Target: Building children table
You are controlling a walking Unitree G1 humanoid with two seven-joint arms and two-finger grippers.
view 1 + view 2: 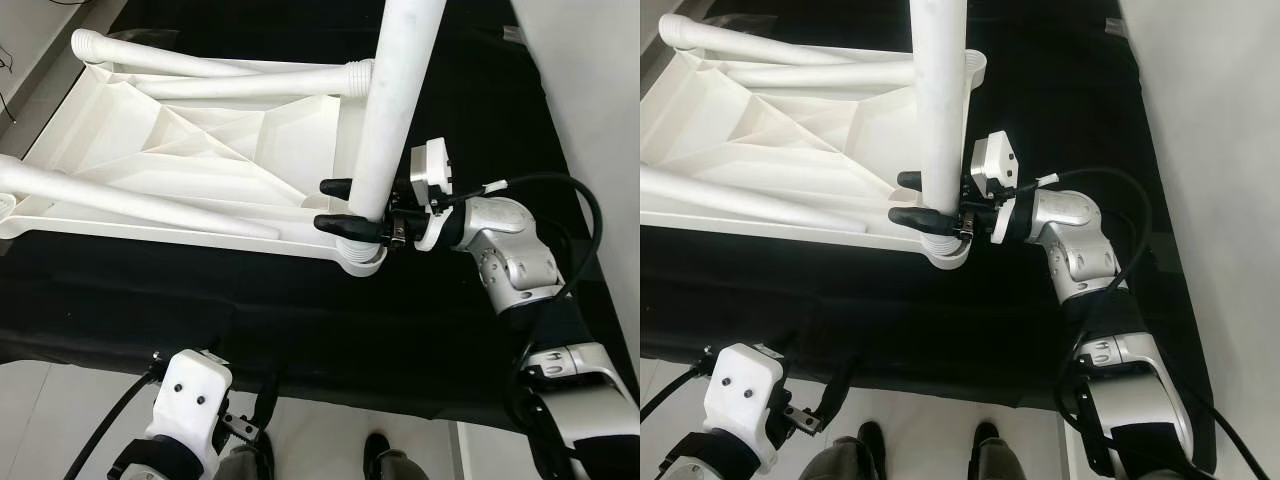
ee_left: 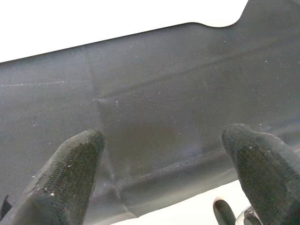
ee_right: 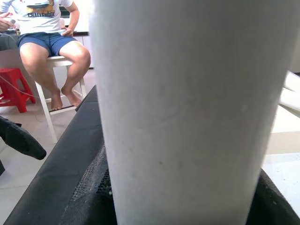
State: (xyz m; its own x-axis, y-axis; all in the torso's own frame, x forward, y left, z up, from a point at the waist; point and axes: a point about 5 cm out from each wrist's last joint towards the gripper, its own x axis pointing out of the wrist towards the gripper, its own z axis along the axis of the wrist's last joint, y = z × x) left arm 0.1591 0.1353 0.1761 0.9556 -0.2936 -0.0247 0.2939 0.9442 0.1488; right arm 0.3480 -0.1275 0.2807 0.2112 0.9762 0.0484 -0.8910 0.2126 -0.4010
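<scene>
While the left gripper [image 2: 164, 164] hangs open, the right gripper [image 1: 338, 205] clamps the upright leg [image 1: 390, 110], its top cut off.

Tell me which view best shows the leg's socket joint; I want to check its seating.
The left eye view: the upright table leg meets the corner socket just below the right pincer. The right eye view shows the same. The right wrist view gives the leg's surface, too close.
</scene>
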